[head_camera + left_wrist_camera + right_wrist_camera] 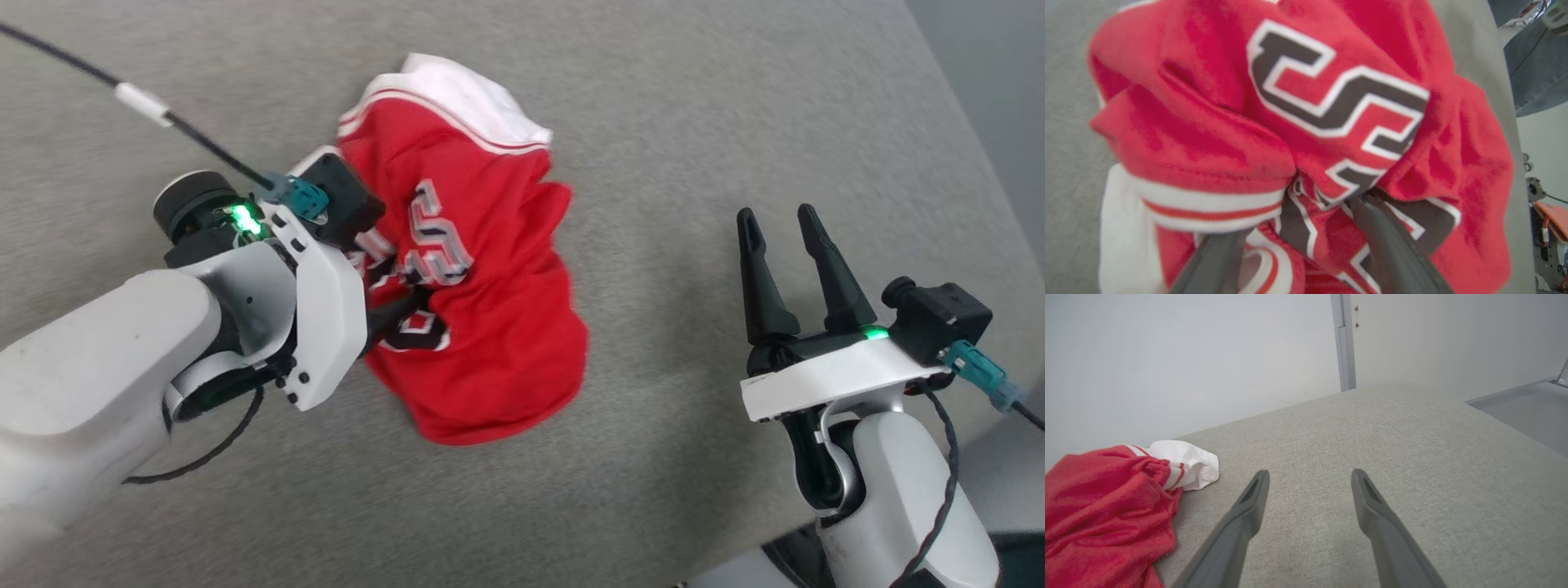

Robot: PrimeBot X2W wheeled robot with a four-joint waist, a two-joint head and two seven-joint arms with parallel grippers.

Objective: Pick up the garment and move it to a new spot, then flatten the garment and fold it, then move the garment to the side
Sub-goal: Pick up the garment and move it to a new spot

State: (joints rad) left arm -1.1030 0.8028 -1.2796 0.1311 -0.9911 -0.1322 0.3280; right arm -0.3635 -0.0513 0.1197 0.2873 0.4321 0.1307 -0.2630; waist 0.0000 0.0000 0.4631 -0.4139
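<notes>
Broad grey woven-fabric cushioned surface [694,122] with a rounded far edge, plain pale grey wall [1188,355] behind it, narrow vertical grey metal strip [1343,343] on the wall, smooth grey floor [1527,412] beside the surface, soft even light

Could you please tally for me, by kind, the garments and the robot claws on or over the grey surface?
Garment: 1, the crumpled red jersey T-shirt, lying on the grey fabric surface.
Claws: 2, the left claw pushed into the shirt's folds, and the right claw open, apart from the shirt.
Total: 3.
</notes>
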